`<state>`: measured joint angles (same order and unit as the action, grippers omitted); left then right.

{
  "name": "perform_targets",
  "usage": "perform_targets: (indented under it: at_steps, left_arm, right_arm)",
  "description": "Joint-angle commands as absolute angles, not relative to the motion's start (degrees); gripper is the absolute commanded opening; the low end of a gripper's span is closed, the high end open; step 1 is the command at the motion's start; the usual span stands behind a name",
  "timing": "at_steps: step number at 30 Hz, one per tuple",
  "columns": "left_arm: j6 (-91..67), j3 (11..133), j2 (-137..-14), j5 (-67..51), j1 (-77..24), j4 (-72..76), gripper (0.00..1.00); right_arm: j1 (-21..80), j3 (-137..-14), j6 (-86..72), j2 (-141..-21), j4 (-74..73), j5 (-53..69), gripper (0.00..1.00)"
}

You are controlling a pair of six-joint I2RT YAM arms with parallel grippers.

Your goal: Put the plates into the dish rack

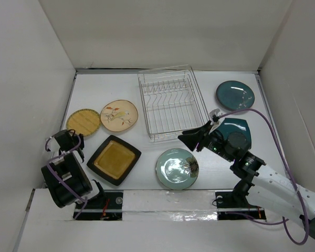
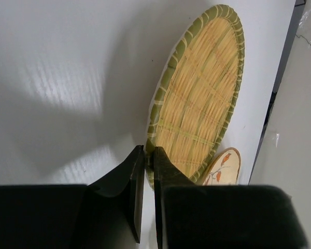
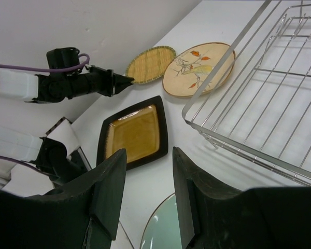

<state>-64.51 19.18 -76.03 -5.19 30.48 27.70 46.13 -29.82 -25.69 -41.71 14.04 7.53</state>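
Observation:
The silver wire dish rack [image 1: 170,105] stands empty at the middle back. My left gripper [image 1: 76,137] is shut on the near rim of the round woven tan plate [image 1: 84,121]; in the left wrist view the fingers [image 2: 166,171] pinch that plate's [image 2: 202,93] green edge. The cream leaf-pattern plate [image 1: 119,115] lies beside it. The square mustard plate [image 1: 114,159] and the pale green plate [image 1: 177,168] lie near the front. My right gripper [image 1: 187,139] is open and empty, hovering between the rack's near edge and the green plate [image 3: 163,228].
A round dark teal plate [image 1: 235,95] lies right of the rack. A square dark teal plate [image 1: 236,128] lies under my right arm, partly hidden. White walls close in the table on the left, back and right.

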Motion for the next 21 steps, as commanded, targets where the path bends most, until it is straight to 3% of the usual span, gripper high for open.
perform_targets:
  at_steps: [1,8,14,21]
  left_arm:
    - [-66.3,17.4,-72.3,-2.9,30.7,29.3,0.0]
    - [-62.2,19.3,-54.9,3.0,30.7,18.6,0.0]
    - [-58.9,21.3,-42.4,2.7,30.7,12.2,0.0]
    - [-54.6,27.0,-35.6,-6.7,27.7,11.6,0.0]
  right_arm:
    - [45.9,-31.2,-25.8,-41.3,16.8,8.6,0.46]
    - [45.9,-31.2,-25.2,-41.0,16.3,7.7,0.47]
    - [45.9,-31.6,-25.2,-42.7,17.0,8.6,0.56]
    - [46.5,-35.1,-26.7,-48.8,16.6,8.3,0.72]
